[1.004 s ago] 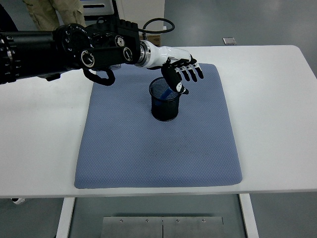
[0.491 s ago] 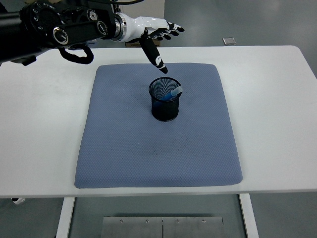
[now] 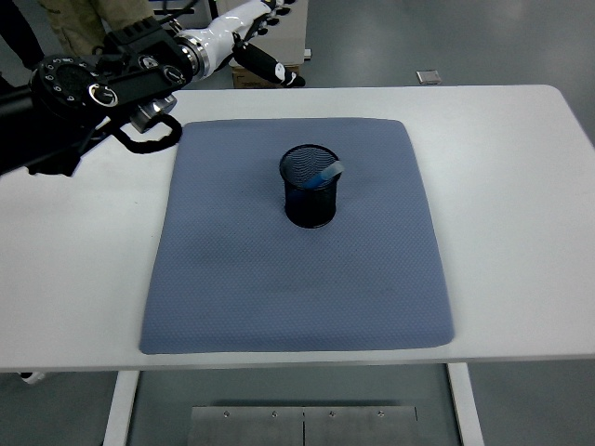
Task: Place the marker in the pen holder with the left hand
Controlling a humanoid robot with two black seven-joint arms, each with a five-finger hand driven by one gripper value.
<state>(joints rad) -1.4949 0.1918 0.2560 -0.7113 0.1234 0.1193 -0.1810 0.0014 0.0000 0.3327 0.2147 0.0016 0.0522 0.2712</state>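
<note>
White table (image 3: 521, 186) fills the view, grey floor beyond; a blue mat (image 3: 279, 297) covers its middle. Far left, a person's legs (image 3: 88, 23) stand behind the table.

Left arm (image 3: 84, 93) reaches in from the left edge and angles up toward the far side. Left hand (image 3: 256, 28) sits high above the table's far edge, well apart from the holder, palm turned away. It holds nothing; thumb juts down, the other fingers run out of the top of view, so their spread can't be fully told. Right arm not in view.

Centre of mat: black mesh pen holder (image 3: 310, 199), upright. Blue marker (image 3: 321, 176) rests inside, leaning against the right rim, tip poking just over it.

Judgement: placement looks done. What's left is pulling clear, best done high and wide so nothing clips the holder.
</note>
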